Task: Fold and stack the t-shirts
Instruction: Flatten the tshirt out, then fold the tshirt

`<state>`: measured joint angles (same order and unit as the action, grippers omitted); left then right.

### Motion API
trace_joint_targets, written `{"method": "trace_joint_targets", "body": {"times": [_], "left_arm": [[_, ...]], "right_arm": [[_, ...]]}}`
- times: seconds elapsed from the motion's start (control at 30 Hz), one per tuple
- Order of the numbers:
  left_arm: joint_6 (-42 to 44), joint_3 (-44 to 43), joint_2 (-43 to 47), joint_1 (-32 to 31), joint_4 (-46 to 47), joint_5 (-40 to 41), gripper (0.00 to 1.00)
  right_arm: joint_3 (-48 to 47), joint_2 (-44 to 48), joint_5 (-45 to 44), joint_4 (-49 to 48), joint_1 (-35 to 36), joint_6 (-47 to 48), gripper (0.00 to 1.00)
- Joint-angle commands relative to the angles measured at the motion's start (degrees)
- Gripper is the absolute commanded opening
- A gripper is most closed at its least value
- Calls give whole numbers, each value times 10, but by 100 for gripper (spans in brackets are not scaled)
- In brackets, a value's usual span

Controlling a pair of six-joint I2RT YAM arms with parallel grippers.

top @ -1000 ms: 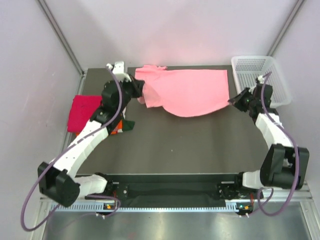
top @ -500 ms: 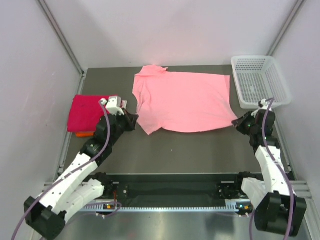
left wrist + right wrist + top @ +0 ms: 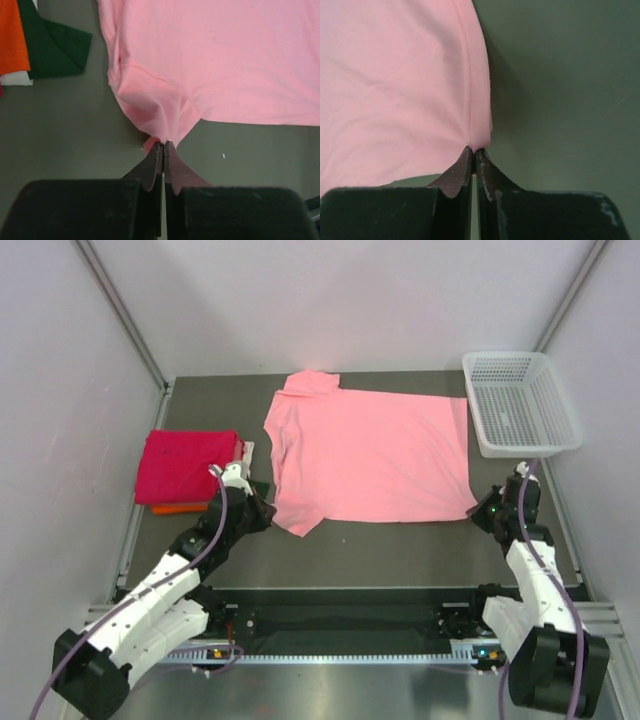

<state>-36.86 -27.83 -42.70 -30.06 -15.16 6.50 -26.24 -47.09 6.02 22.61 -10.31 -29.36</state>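
Salmon-pink t-shirt [image 3: 370, 455] spread flat on dark matte table [image 3: 380, 550], centre-back. Soft thin knit, collar toward the left, stitched hem toward the right, a few shallow wrinkles.

Left arm [image 3: 160, 585] stretches low from its base, angled forward-right. Right arm [image 3: 530, 570] is folded short, reaching forward-left.

White plastic mesh basket [image 3: 520, 405], rectangular, sits back-right, just beside the shirt's far-right corner.

Magenta-red t-shirt [image 3: 188, 465], folded to a rectangle, lies on the orange t-shirt [image 3: 165, 508] at left, near the left wrist. In the wrist view a dark green cloth [image 3: 55, 47] shows beside the orange one.

Left gripper [image 3: 268, 514], jaws pressed together, pinches the tip of the near sleeve, cloth bunched ahead of the fingertips [image 3: 159, 150]. Right gripper [image 3: 480, 512], jaws likewise closed, nips the near hem corner; the shirt lies ahead and left of it.
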Motion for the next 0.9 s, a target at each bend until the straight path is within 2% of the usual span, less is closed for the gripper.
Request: {"method": "trace_joint_targets", "body": {"times": [0.0,0.13,0.47,0.67,0.87], "left_arm": [[-21,-32,-56,-2,18,29,0],[-17,-94,-128,-1,-2,66,0],[8,-237,-252,7,-17,112,0],[14,-326,-344,45,-26,113,0],[14,-412,-422,96,-15,80,0]], "right_arm": [[-17,-51,-23,-43,-1,-3,0],[-50,-133,-25,-71,5,-9,0],[-136,-245,-54,-100,33,-36,0],[-204,-311,-102,-91,67,-48,0],[-260,-367,-140,-84,79,-60,0]]}}
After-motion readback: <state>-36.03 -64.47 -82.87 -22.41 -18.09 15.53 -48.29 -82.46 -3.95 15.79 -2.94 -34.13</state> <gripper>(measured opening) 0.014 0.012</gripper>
